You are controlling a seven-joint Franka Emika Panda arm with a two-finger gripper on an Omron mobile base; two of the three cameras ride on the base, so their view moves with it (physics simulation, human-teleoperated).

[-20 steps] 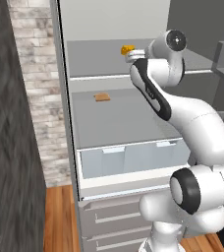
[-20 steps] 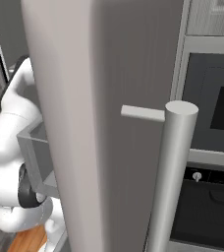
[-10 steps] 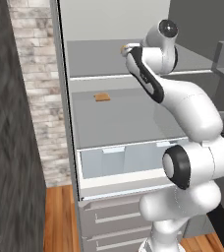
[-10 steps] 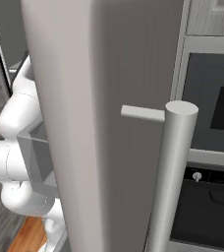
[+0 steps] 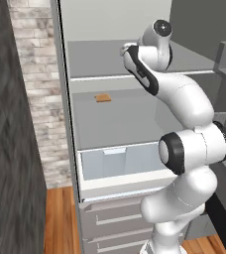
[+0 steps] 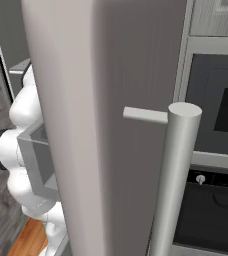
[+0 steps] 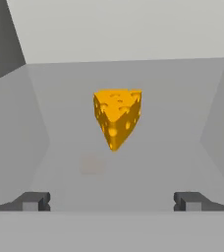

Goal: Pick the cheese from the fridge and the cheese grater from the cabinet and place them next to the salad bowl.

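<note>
In the hand view the cheese [image 7: 117,116] is sitting at frame centre on the upper shelf of the fridge [image 5: 105,124], while the gripper [image 7: 112,202] is hanging at the bottom with its jaws spread wide, empty and well apart from it. Risks I am seeing: the tapered wedge squirting out if the fingers [image 7: 31,201] are closing on its slanted faces, or getting shoved toward the back wall.

Flat tan slab [image 5: 103,97] ahead on grey shelf; brick wall [image 5: 35,89] my left; black oven [image 6: 217,165] my right.
</note>
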